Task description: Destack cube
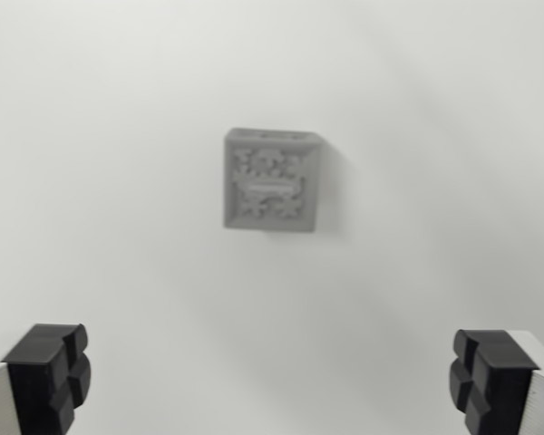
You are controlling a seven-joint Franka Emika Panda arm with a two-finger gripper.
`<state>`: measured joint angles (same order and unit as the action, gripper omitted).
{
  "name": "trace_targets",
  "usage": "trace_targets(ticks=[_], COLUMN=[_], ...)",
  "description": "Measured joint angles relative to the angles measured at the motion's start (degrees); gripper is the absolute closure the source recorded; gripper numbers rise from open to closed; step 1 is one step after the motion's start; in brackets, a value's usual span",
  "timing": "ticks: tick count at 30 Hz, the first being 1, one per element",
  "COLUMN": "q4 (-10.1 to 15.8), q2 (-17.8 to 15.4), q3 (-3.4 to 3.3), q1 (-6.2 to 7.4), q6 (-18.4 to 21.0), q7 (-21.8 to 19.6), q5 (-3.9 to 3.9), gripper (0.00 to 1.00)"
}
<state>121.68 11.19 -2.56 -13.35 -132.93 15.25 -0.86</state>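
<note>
A grey cube [271,181] with a patterned top face lies on the white surface, seen from above in the wrist view, a little above the picture's middle. The picture is slightly blurred, and I cannot tell whether one cube or a stack stands there. My gripper [272,376] hangs open above the surface, nearer the bottom of the view than the cube. Its two black fingertips [47,372] show at the lower left and lower right corners, far apart, with nothing between them.
A plain white table surface [118,136] fills the view around the cube. A faint shadow falls to the wrist view's right of the cube.
</note>
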Motion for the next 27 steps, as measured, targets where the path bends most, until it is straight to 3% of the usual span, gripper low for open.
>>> trace_targets(ticks=[12,27], q4=[-2.41,-5.13], q2=[-3.74,-6.13], q3=[-0.01,-0.01], q1=[0.00,0.00], q6=[6.09,11.26], q7=[-0.14,-0.22], q5=[0.19,0.30], gripper=[0.00,0.00])
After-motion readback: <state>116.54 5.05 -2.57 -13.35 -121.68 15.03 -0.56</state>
